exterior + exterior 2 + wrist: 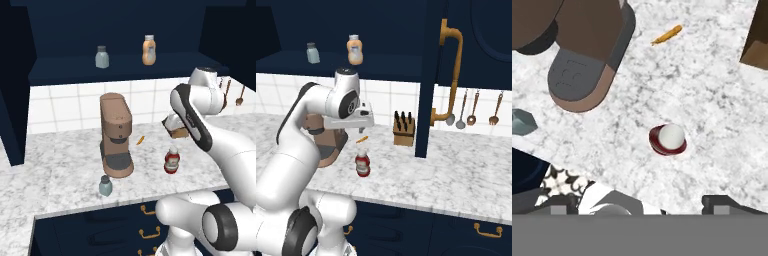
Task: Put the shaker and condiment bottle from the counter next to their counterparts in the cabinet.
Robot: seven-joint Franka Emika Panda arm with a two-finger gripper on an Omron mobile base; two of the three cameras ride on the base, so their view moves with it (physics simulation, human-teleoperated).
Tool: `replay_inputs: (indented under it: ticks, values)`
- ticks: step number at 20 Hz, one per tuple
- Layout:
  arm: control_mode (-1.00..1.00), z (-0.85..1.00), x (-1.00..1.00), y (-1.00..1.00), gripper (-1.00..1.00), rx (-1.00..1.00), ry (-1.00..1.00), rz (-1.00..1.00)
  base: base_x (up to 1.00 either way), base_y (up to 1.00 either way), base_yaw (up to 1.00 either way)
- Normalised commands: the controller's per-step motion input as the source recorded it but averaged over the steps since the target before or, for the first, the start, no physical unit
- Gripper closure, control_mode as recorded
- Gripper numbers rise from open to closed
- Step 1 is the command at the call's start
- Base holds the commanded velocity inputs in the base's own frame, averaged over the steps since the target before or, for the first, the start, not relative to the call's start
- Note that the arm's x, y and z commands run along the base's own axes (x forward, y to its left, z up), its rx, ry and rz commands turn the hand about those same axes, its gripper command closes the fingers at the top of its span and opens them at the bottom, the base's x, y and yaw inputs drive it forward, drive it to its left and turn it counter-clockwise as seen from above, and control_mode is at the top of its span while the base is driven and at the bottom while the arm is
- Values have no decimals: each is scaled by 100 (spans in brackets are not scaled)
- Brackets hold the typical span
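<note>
The red condiment bottle stands upright on the marbled counter, to the right of the coffee machine. In the hand view I look straight down on its white cap. My gripper hangs above it, open, tips wide apart with nothing between them. The pale grey-blue shaker stands near the counter's front edge. On the navy cabinet shelf sit the counterparts: a matching shaker and an orange-tan bottle.
A brown coffee machine stands left of the red bottle. A small orange carrot lies behind the bottle. A knife block stands by the wall, and utensils hang at the right.
</note>
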Motion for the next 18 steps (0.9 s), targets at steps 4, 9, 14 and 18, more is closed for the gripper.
replay_inputs:
  ticks: [4, 9, 14, 18]
  values:
    - [-100, -24, 0, -10, -100, 0, 0, 15, 0, 0, 0]
    - [-100, -45, 0, -20, -100, 0, 0, 25, 0, 0, 0]
    - [-100, -51, 0, -17, -100, 0, 0, 24, 0, 0, 0]
    - [-100, -48, 0, -14, -100, 0, 0, 24, 0, 0, 0]
